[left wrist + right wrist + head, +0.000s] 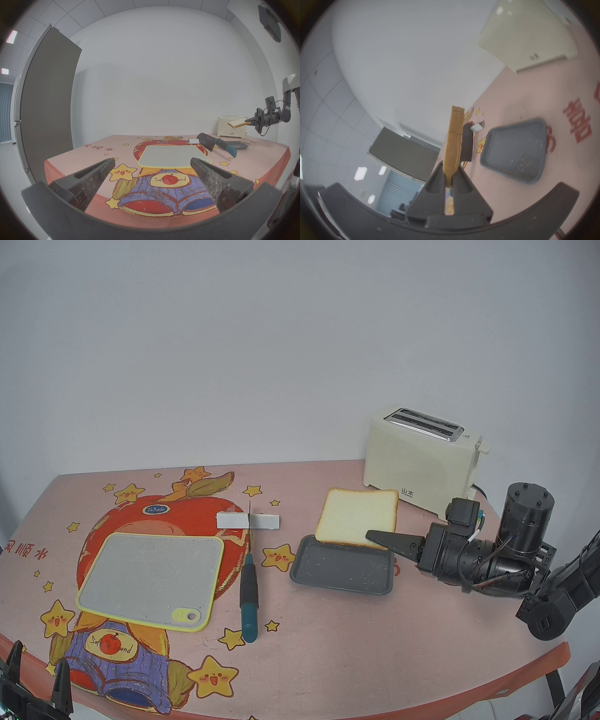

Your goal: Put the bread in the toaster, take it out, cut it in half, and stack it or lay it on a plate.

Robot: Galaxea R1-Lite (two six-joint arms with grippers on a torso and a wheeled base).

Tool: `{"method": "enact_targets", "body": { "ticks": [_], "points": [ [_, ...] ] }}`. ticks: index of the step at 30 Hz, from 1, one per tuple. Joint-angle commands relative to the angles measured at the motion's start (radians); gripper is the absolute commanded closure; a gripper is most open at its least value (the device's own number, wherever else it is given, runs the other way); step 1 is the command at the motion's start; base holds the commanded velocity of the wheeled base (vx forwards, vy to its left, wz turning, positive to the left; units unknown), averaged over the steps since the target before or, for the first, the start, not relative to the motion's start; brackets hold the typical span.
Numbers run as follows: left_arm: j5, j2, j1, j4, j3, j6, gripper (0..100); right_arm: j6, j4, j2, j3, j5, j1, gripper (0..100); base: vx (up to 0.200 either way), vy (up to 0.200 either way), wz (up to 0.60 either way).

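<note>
A slice of bread [356, 515] hangs flat in the air above the grey plate [340, 566], with my right gripper [378, 538] shut on its near edge. The right wrist view looks along the bread [454, 143] edge-on between the fingers [434, 184], the plate [515, 150] lying below. The cream toaster [420, 459] stands at the back right, its slots facing up. A knife [249, 580] with a teal handle lies between the plate and the cutting board [150, 579]. My left gripper [150, 175] is open off the table's front left corner, holding nothing.
A small white card [247, 521] lies under the knife tip. The table carries a pink cartoon-apple cloth [156, 502]. A white wall runs behind the table. Bare room lies in front of the plate and on the right.
</note>
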State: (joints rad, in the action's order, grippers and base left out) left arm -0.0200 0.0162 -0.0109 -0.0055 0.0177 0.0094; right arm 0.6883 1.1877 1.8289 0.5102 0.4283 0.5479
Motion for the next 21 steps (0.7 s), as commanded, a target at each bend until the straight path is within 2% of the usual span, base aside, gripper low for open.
{"method": "enact_targets", "body": {
  "ticks": [1,3,5,9,16,17,21],
  "points": [
    [0.000,-0.016,0.000,-0.001,-0.018,0.000,0,-0.161,0.176,0.053,-0.090,-0.033,0.006,100,0.000,0.000,0.00],
    [0.000,-0.016,0.000,-0.001,-0.018,0.000,0,-0.181,0.254,0.078,-0.101,-0.034,0.012,100,0.000,0.000,0.00],
    [0.000,-0.016,0.000,-0.001,-0.018,0.000,0,-0.251,0.303,0.108,-0.111,-0.034,0.009,100,0.000,0.000,0.00],
    [0.000,-0.016,0.000,-0.001,-0.018,0.000,0,-0.332,0.345,0.148,-0.130,-0.034,0.006,100,0.000,0.000,0.00],
    [0.000,-0.016,0.000,-0.001,-0.018,0.000,0,-0.346,0.363,0.145,-0.137,-0.036,0.018,100,0.000,0.000,0.00],
    [0.000,-0.016,0.000,-0.001,-0.018,0.000,0,-0.377,0.363,0.142,-0.137,-0.037,0.010,100,0.000,0.000,0.00],
    [0.000,-0.016,0.000,-0.001,-0.018,0.000,0,-0.428,0.360,0.142,-0.137,-0.036,-0.002,100,0.000,0.000,0.00]
  ]
}}
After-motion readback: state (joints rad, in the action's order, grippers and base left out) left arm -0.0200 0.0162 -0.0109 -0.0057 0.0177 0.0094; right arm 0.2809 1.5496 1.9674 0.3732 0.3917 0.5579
